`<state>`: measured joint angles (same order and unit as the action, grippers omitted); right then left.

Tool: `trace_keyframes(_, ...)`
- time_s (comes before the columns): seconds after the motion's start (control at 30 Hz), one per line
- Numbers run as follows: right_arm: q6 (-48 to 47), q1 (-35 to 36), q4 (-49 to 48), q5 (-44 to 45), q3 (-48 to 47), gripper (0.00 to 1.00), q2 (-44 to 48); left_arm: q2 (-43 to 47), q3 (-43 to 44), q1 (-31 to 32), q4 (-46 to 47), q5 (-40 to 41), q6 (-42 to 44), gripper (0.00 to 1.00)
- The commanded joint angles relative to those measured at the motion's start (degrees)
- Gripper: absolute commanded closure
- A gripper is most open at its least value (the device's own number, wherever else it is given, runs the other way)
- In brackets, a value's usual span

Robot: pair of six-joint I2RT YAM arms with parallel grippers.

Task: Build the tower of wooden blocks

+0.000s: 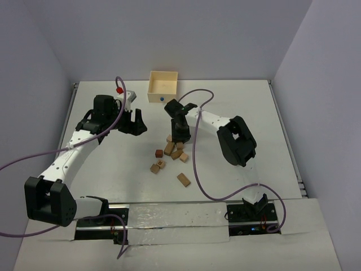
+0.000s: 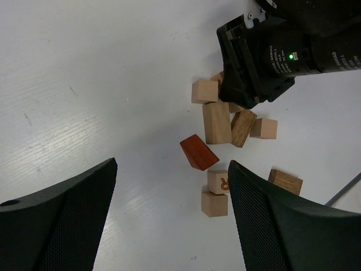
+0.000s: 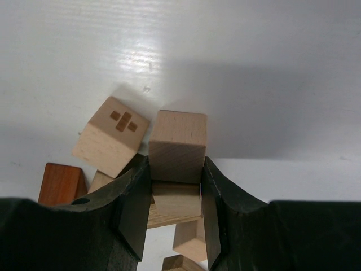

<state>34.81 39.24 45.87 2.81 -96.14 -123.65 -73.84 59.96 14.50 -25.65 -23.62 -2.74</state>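
Right gripper [image 1: 180,134] is down in the pile at mid-bench, fingers pinched on a pale cube [image 3: 177,141]. Can't tell from the wrist view whether that cube rests on the bench or on the block beneath it. Opposite it, left gripper [image 1: 133,124] hangs spread wide with nothing between the fingers, left of the pile and toward the far-left corner. Everything sits on a white bench [image 1: 254,124]. At the far edge, about centre, is a pale box [image 1: 162,84] with a blue dot [image 1: 162,98] on its near wall. The wood blocks [image 1: 172,148] sit around mid-bench, with a tight cluster at the right gripper and the rest trailing toward the near edge. In the cluster, a long pale brick [image 2: 217,122] touches a darker brick [image 2: 242,128]. Apart from them, a brown brick [image 1: 183,179] lies closest to the near edge. Just left of the cluster is a red-brown block [image 2: 198,152]. Nearer still, a lettered cube [image 2: 218,182] touches a plain cube [image 2: 214,204]. Just beside the pinched one sits a division-sign cube [image 3: 111,135].
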Motion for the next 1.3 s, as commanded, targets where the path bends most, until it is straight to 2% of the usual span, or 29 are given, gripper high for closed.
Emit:
trace_keyframes(0.0,1.86,1.31,0.77,-0.99,-0.27,1.00,-2.65,-0.45,2.73,-0.26,0.13,-0.05,-0.60,0.14)
trace_keyframes(0.4,2.54,1.10,-0.97,-1.41,2.69,1.00,-0.65,-0.78,2.91,-0.26,0.10,0.15,-0.77,0.14)
trace_keyframes(0.47,2.54,1.10,-1.38,-1.65,3.29,0.97,-0.39,-0.89,3.05,-0.26,0.10,0.15,-0.80,0.14)
trace_keyframes(0.6,2.61,1.19,-1.75,-2.11,3.84,0.85,0.34,-1.19,3.05,-0.26,0.16,0.06,-0.93,0.14)
trace_keyframes(0.7,2.28,1.19,-2.02,-2.21,3.94,0.59,0.52,-1.30,3.23,-0.26,0.08,0.06,-0.95,0.14)
trace_keyframes(0.73,2.28,1.19,-2.10,-2.37,4.03,0.46,0.69,-1.30,3.23,-0.26,0.16,0.06,-0.95,0.14)
trace_keyframes(0.87,2.35,1.28,-2.54,-2.46,4.48,0.18,1.83,-1.22,2.97,-0.26,0.16,0.06,-1.04,0.14)
trace_keyframes(1.27,-0.87,3.31,-3.11,-2.43,3.90,0.00,7.86,-0.98,3.08,-0.26,-0.26,-0.43,-0.32,0.14)
